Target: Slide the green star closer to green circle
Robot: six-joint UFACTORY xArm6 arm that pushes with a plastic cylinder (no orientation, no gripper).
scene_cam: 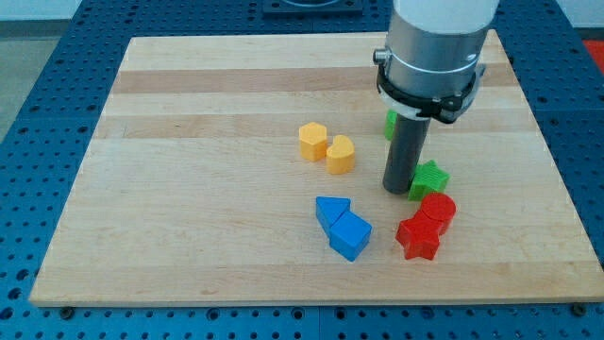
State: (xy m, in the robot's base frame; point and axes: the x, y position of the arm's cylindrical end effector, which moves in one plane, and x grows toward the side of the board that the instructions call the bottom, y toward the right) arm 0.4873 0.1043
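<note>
Camera view: arm hides most of green circle (389,122); my tip (397,189) touches green star (430,178).

No text, label, brand, number or sign can be read anywhere here, neither on the desk (189,113) nor on the blocks, though at this resolution any fine print on the arm's grey housing (436,38) might simply be too small to show.
</note>
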